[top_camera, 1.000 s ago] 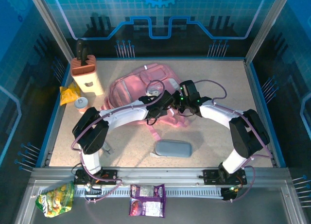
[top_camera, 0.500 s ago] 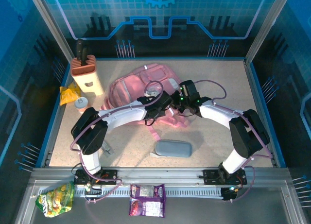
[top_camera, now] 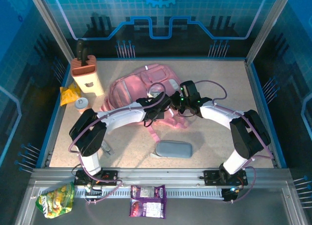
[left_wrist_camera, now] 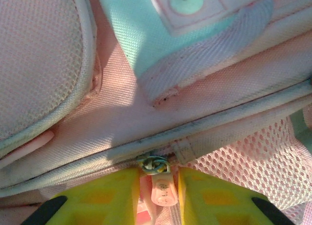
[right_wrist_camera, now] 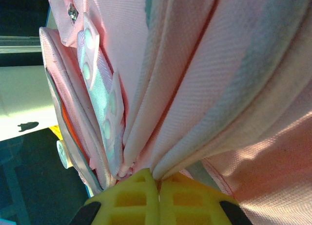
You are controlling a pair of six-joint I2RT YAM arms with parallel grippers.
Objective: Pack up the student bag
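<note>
Student bag (top_camera: 131,86) ptly hidden under both arms (top_camera: 124,115).

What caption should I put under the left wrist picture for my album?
Zip pull of the pink student bag sitting between the yellow fingers of the left claw.

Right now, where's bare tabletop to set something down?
Free: table far-right, between the student bag and right wall; near-left, between left arm and pencil case. Crowded: far-left corner: knife block, yellow packet, cup.
</note>
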